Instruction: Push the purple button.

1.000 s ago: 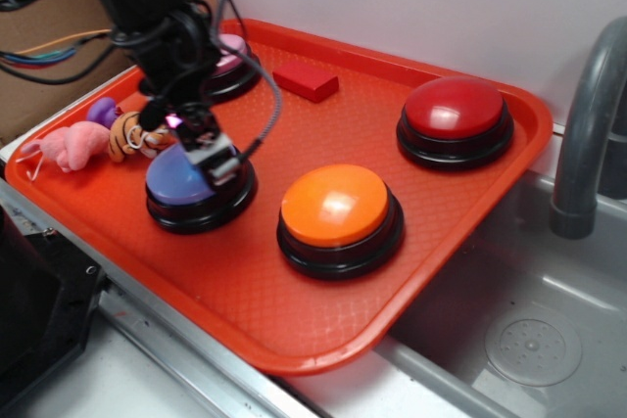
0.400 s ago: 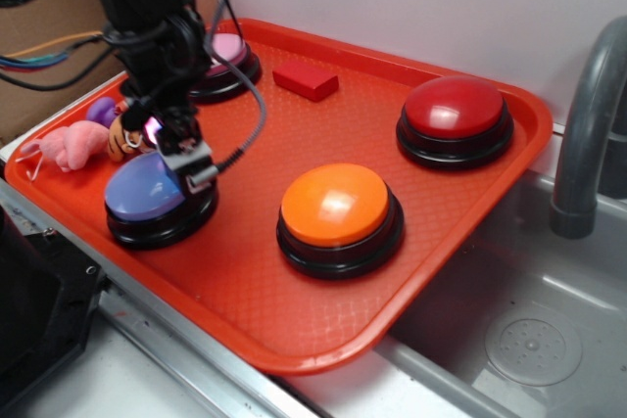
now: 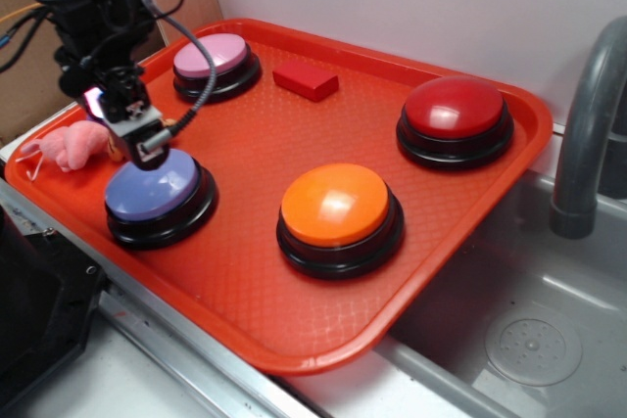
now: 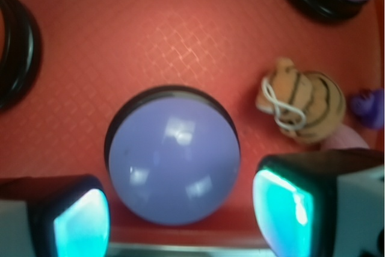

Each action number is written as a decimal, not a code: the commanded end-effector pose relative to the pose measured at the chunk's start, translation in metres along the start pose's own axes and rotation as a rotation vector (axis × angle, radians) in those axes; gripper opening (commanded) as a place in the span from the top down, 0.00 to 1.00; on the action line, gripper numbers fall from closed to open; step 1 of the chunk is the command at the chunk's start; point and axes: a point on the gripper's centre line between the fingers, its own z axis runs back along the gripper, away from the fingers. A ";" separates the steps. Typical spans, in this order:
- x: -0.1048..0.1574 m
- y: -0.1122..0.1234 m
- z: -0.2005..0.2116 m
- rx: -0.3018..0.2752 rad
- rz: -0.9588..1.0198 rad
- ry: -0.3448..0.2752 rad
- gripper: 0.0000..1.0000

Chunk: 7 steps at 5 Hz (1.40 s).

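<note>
The purple button point(image 3: 157, 195), a lavender dome on a black base, sits near the front left corner of the red tray point(image 3: 294, 340). My gripper point(image 3: 145, 144) hangs just above the button's back left edge, apart from the dome. In the wrist view the purple button point(image 4: 173, 154) lies below and ahead of my gripper point(image 4: 180, 218). Its two lit fingers point(image 4: 81, 227) stand wide apart with nothing held between them.
On the tray are an orange button point(image 3: 335, 205), a red button point(image 3: 455, 110), a smaller pink-topped button point(image 3: 210, 54) and a red block point(image 3: 306, 79). A pink toy point(image 3: 71, 144), a striped toy point(image 4: 304, 106) and a purple ball point(image 4: 367, 103) lie at the left. A sink point(image 3: 529, 340) and faucet point(image 3: 588, 124) are on the right.
The purple button slid left toward the tray's front left corner. My gripper then rose off it and moved up and left.
</note>
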 end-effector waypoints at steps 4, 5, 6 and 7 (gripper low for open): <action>0.010 0.012 0.017 0.004 0.064 -0.057 0.00; 0.010 0.012 0.017 0.004 0.073 -0.050 0.00; 0.013 0.012 0.044 -0.007 0.097 -0.070 0.00; 0.015 0.010 0.092 -0.010 0.147 -0.129 0.00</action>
